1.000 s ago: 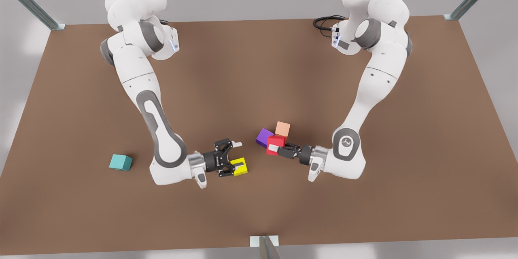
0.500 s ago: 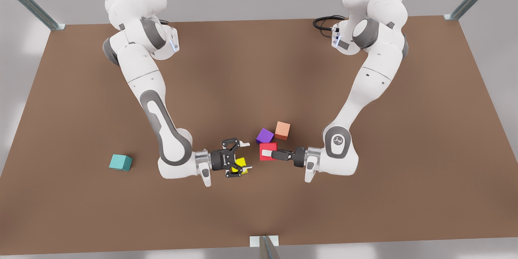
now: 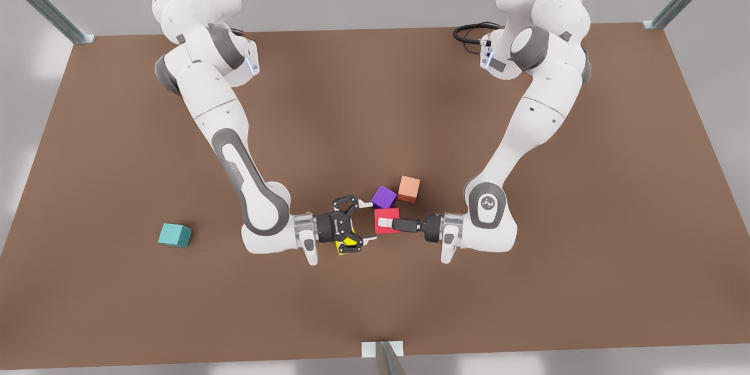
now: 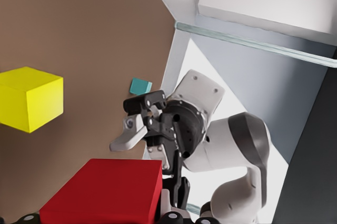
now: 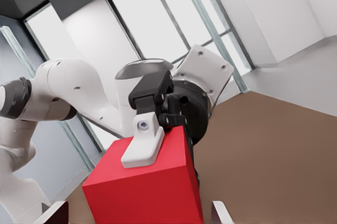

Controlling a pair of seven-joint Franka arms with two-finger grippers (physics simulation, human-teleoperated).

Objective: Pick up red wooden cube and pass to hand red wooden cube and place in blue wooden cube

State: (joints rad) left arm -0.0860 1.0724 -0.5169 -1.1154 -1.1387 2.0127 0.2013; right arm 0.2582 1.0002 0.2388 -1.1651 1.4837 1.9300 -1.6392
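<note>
The left gripper (image 3: 382, 223) is holding the red wooden cube (image 3: 387, 220) tight in its jaws, above the bench (image 3: 375, 99); the right gripper (image 3: 362, 222) is facing it, jaws wide open; the blue wooden cube (image 3: 174, 235) is sitting well apart.

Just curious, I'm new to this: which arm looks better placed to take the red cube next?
Right: the right tool, open, faces the red cube held by the left tool, and the teal cube sits nearer it.

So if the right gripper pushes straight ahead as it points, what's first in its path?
Most likely the red wooden cube, shut in the left gripper. It sits dead ahead of the open right gripper. The depth gap is unclear.
</note>
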